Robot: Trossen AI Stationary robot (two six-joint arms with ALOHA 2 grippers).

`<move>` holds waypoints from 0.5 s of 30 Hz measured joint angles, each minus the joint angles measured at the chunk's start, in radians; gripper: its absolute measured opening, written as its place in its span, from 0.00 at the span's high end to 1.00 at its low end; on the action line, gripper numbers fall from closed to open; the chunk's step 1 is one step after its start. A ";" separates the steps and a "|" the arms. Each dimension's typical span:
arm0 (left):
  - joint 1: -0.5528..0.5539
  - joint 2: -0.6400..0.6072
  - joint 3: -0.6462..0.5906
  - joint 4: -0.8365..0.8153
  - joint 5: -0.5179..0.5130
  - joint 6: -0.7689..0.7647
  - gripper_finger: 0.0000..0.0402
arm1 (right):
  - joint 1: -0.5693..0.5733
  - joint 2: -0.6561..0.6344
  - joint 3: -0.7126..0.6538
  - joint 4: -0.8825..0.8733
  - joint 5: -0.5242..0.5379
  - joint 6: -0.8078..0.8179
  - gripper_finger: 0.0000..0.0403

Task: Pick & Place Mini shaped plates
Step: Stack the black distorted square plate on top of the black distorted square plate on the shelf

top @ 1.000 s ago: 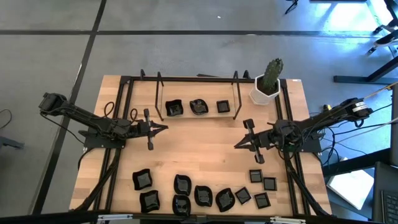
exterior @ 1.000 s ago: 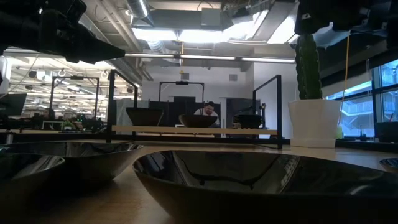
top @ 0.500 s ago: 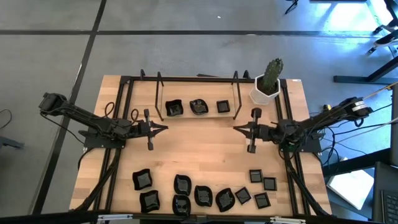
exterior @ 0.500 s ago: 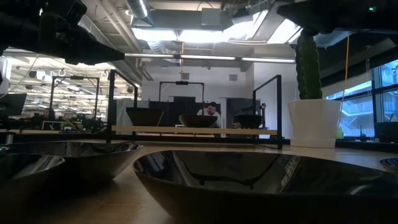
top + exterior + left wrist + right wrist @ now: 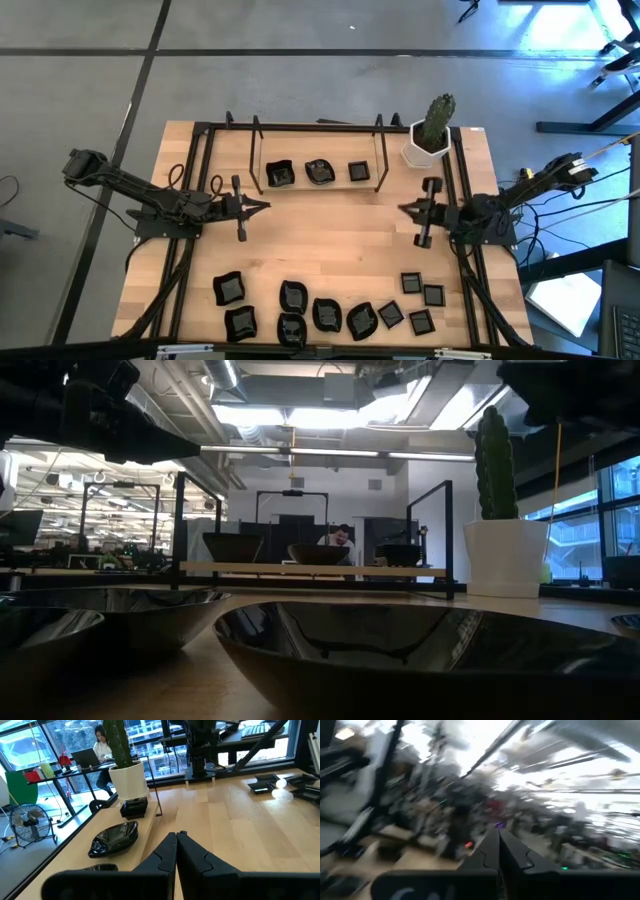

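Several glossy black mini plates [image 5: 326, 314] lie in a loose row along the table's near edge, and small flat squares [image 5: 411, 283] sit at the near right. Three more plates [image 5: 319, 172] rest on the far rack's board. My left gripper [image 5: 262, 206] hovers shut over the left middle of the table, pointing right; its fingers [image 5: 176, 836] are closed on nothing. My right gripper [image 5: 402, 209] hovers shut at the right middle, pointing left, with its fingers [image 5: 498, 831] together and nothing between them. In the low view, plates [image 5: 400, 650] fill the foreground.
A white pot with a green cactus [image 5: 430, 135] stands at the far right corner. A black metal frame [image 5: 200, 150] runs along the table's sides, and the rack's uprights [image 5: 381, 150] stand at the far middle. Bare wood lies between the grippers. A person [image 5: 338, 538] sits in the room beyond.
My right gripper has swung from the near side toward the far edge, then drawn back toward the table's right edge, staying shut; its wrist view is blurred by the motion. No plate has moved.
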 joint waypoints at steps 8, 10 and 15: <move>0.000 0.000 0.000 0.006 0.000 -0.001 0.99 | 0.001 -0.012 0.024 -0.174 -0.029 0.090 0.99; 0.000 0.000 0.000 0.005 0.000 -0.001 0.99 | 0.001 -0.027 0.064 -0.259 0.036 0.100 0.99; 0.000 0.000 0.000 -0.007 0.000 0.000 0.99 | 0.002 -0.140 0.178 -0.628 0.049 0.164 0.99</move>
